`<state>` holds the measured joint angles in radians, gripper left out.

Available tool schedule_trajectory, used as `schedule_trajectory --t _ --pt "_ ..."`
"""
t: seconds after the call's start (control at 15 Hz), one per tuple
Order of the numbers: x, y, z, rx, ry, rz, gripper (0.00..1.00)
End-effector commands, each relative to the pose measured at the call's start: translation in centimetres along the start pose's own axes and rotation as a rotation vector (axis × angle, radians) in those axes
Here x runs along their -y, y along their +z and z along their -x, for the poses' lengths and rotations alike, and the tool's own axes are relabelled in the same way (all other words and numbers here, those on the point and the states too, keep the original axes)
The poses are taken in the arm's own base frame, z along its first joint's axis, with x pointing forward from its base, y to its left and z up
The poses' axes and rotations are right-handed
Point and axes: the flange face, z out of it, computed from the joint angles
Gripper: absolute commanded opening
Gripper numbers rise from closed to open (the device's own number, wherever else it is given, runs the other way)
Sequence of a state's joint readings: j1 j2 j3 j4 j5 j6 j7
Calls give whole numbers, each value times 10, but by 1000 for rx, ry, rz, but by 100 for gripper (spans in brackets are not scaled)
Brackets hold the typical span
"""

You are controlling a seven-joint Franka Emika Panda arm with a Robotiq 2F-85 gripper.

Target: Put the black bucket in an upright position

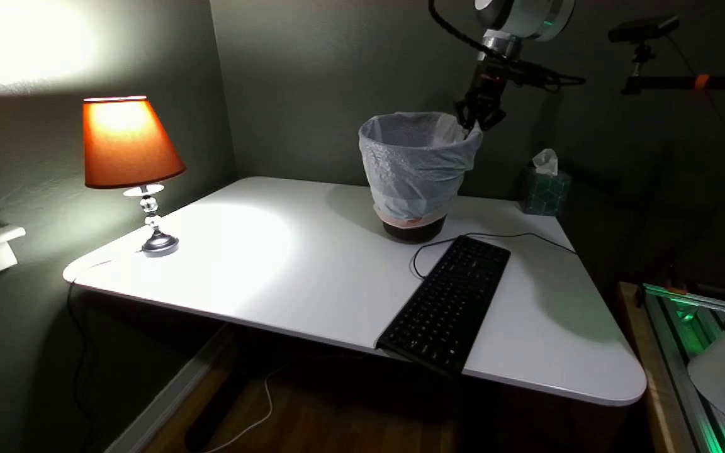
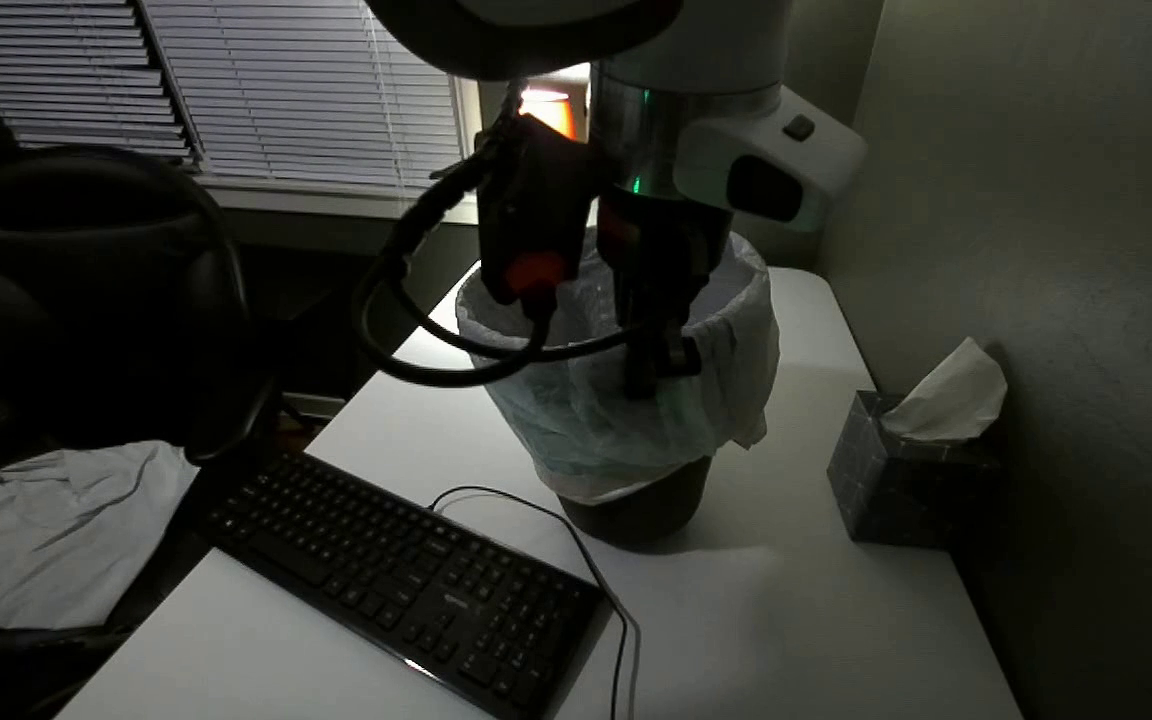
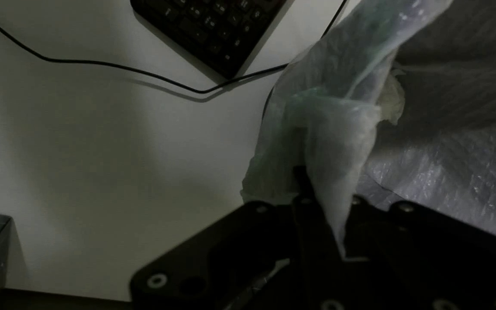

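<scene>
The black bucket (image 1: 418, 179) stands on its base on the white table, mouth up and close to upright. I cannot tell whether it leans slightly. A crinkled white bag covers most of it, and its dark base (image 2: 638, 510) shows below. My gripper (image 1: 472, 124) is at its rim on the tissue-box side, pointing down. In the wrist view the gripper (image 3: 327, 193) has the rim and bag pinched between its fingers, and the bucket's lined inside (image 3: 450, 181) lies to the right. The fingertips are partly hidden by the bag. The gripper (image 2: 658, 365) is dark in an exterior view.
A black keyboard (image 1: 450, 302) lies beside the bucket, over the table's front edge, its cable (image 1: 520, 234) passing near the base. A tissue box (image 2: 901, 480) stands near the wall. A lit lamp (image 1: 129, 145) stands at the far table end. A chair (image 2: 106, 300) is beside the table.
</scene>
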<state>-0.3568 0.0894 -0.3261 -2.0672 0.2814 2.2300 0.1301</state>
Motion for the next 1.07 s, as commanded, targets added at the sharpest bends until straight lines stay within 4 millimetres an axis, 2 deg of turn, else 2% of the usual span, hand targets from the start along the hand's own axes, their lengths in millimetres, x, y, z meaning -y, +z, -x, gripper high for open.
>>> schedule_trajectory --t 0.0,0.33,0.4,0.47,0.53,1.0 --pt "-5 0 -8 12 -15 -49 1" --pt "-9 6 -10 18 -35 -62 1" --pt "-9 7 -10 19 -37 -60 30" --pt "-9 7 -11 20 -37 -58 31" --pt "-9 6 -11 19 -36 -61 36" --pt "-2 -24 -9 -53 -59 -66 88"
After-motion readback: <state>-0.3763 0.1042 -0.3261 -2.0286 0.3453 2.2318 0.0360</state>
